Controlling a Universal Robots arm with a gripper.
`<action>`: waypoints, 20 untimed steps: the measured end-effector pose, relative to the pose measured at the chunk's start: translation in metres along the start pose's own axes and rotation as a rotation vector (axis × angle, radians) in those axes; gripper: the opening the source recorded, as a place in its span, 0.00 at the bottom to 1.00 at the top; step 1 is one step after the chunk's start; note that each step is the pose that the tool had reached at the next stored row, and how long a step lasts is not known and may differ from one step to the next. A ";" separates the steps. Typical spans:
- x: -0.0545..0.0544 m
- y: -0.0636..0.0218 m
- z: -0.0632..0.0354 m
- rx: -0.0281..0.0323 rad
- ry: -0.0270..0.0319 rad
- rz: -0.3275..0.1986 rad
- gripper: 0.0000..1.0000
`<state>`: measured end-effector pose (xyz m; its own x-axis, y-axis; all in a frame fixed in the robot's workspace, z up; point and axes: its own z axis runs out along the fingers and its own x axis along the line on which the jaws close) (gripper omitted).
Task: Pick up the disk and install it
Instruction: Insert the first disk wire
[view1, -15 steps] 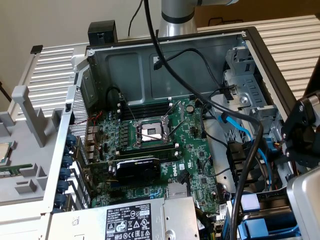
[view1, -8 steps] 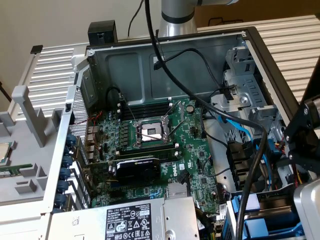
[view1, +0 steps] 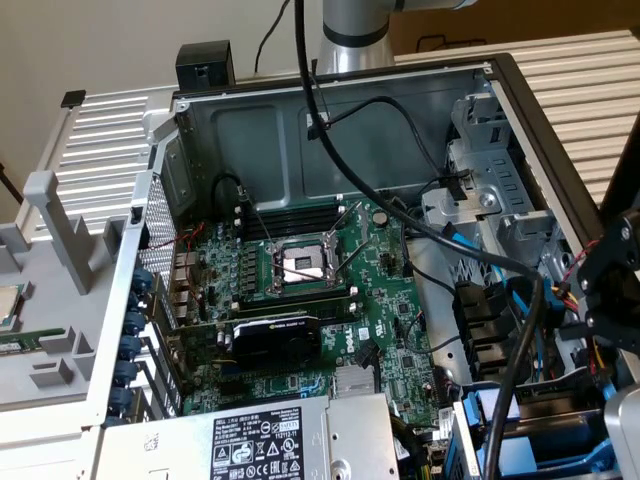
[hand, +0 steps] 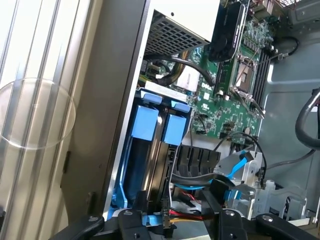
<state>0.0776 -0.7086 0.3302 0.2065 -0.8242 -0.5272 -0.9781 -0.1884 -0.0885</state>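
Claw (hand: 177, 227) is hovering, jaws apart and empty, near blue carriers (hand: 176, 129) mid-frame; disk likely stiff, weighty, fragile, best gripped across carrier's side rails.

Power supply label (view1: 272, 447), bottom centre of the exterior view, on the grey box. The upper band is white with rows of fine print. The lower band is black with a row of white certification marks and warning triangles. Few words or numbers on it are legible.

Motherboard (view1: 392, 335), centre of frame, carries a white logo (view1: 347, 344) silk-screened beside the graphics card (view1: 275, 342). It looks like DELL, not certain.

The graphics card has a small pale badge (view1: 287, 324) on its black shroud, unreadable.
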 end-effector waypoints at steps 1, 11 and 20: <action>0.000 0.0000 0.0000 0.0004 -0.0065 0.000 0.55; 0.006 -0.0008 -0.0024 -0.0033 -0.0402 -0.007 0.55; 0.009 -0.0011 -0.0039 -0.0168 -0.0605 -0.033 0.55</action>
<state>0.0806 -0.7177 0.3289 0.2359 -0.7838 -0.5745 -0.9701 -0.2242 -0.0926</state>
